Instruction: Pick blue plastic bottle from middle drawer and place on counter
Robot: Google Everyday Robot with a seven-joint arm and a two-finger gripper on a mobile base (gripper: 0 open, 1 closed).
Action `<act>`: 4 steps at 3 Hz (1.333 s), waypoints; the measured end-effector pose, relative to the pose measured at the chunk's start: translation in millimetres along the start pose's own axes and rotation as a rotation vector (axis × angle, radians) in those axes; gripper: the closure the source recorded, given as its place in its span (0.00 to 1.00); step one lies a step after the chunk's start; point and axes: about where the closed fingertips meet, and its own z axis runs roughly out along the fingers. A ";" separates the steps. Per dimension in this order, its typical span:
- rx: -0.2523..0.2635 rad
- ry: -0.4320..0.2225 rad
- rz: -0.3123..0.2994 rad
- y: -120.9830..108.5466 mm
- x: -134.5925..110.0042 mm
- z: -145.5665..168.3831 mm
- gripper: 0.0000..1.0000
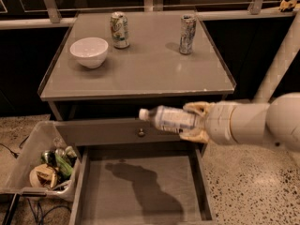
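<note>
My gripper (193, 122) comes in from the right and is shut on the blue plastic bottle (168, 118). The bottle lies sideways in it, white cap pointing left, held in the air just below the counter's front edge and above the open middle drawer (140, 191). The drawer tray holds nothing; the bottle and arm cast a shadow on its bottom. The counter (140, 67) is the grey cabinet top behind and above the bottle.
On the counter stand a white bowl (89, 51) at the left, a can (120, 30) at the back middle and a second can (187, 34) at the back right. A grey drawer front with a brass knob (140, 132) sits behind the bottle. A bin of rubbish (40, 165) stands left of the cabinet.
</note>
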 end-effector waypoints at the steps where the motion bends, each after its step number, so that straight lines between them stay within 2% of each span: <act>1: 0.082 -0.010 -0.091 -39.9 -44.5 -52.3 1.00; 2: 0.082 -0.010 -0.091 -39.7 -44.5 -52.1 1.00; 3: 0.076 0.023 -0.143 -42.8 -51.5 -39.2 1.00; 4: 0.088 0.016 -0.198 -74.8 -66.3 -9.3 1.00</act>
